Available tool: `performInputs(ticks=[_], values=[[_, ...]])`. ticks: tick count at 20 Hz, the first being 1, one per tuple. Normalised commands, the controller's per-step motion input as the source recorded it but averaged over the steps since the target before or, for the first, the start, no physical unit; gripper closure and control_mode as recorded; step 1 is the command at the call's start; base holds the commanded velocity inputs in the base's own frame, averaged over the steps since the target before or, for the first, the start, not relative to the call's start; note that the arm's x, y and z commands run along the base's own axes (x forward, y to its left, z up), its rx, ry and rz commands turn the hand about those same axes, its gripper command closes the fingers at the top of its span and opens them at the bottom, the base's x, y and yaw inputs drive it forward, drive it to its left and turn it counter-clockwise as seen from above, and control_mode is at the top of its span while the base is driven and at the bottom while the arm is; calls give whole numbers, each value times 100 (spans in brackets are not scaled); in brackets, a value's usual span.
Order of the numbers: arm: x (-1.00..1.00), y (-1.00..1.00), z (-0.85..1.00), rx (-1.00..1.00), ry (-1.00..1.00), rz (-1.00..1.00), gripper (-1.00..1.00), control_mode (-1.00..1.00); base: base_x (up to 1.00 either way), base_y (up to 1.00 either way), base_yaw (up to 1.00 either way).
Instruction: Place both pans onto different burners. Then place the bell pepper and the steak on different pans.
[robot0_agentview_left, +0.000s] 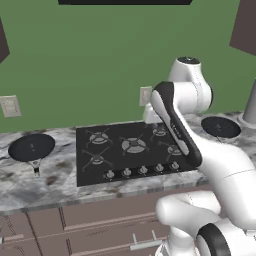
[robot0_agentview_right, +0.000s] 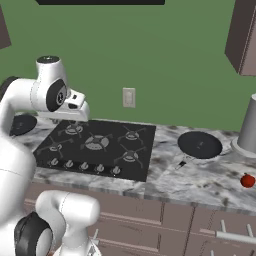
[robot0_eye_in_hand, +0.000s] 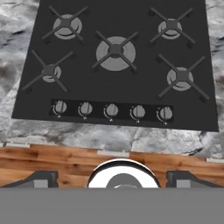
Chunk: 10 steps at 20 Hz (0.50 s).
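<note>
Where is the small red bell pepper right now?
In the right base view, the red bell pepper sits on the marble counter, right of the round black pan.

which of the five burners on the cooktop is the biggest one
The middle burner. Its pale ring is clearly wider than those of the four corner burners, and it sits alone in the centre of the cooktop above the knobs.

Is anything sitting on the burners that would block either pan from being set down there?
Nothing visible does. All five burners are bare, and the left pan and right pan lie on the counter beside the cooktop.
</note>
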Motion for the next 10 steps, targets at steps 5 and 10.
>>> performInputs(ticks=[5, 10], values=[[-30, 51, 0, 0, -3, 3, -100, -100, 0, 0, 0], [-18, 64, 0, 0, 0, 4, -100, -100, 0, 0, 0]])
